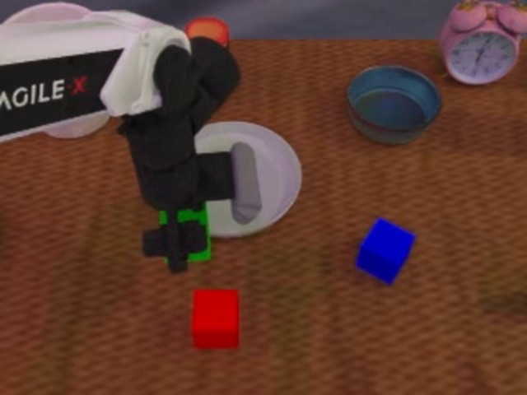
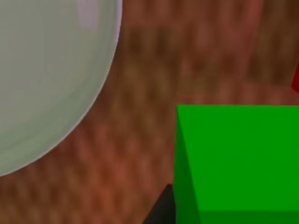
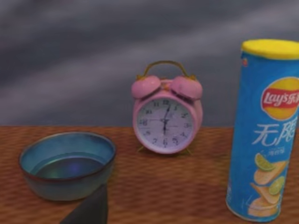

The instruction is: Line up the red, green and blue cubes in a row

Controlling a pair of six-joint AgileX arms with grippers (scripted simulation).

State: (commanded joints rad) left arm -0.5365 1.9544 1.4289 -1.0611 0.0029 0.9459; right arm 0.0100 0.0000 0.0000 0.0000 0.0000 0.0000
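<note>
Top view first, taking the white plate (image 1: 276, 177) as landmark and going from the near edge of the bench (image 1: 99, 329) outward: the red cube (image 1: 216, 318) lies nearest, in front of the plate and a little to its left, flat on the woven brown surface; the green cube (image 1: 193, 233) sits just in front of the plate's left rim, close to it, with the left gripper (image 1: 175, 243) down over it; its dark jaws stand on either side of the cube, but whether they press it or merely straddle it I cannot tell; the blue cube (image 1: 384, 249) rests turned at an angle, to the right of the plate and slightly nearer, well apart from the other two; beyond the plate on the right stands the blue-grey bowl (image 1: 394, 104), and farther right still the pink alarm clock (image 1: 482, 41); behind the plate's left side a red-capped jar (image 1: 207, 30) peeks past the arm. Right gripper is out of the top view; its wrist view shows the bowl, the clock and a blue crisp tube (image 3: 264, 128), with only a dark tip at the edge.
</note>
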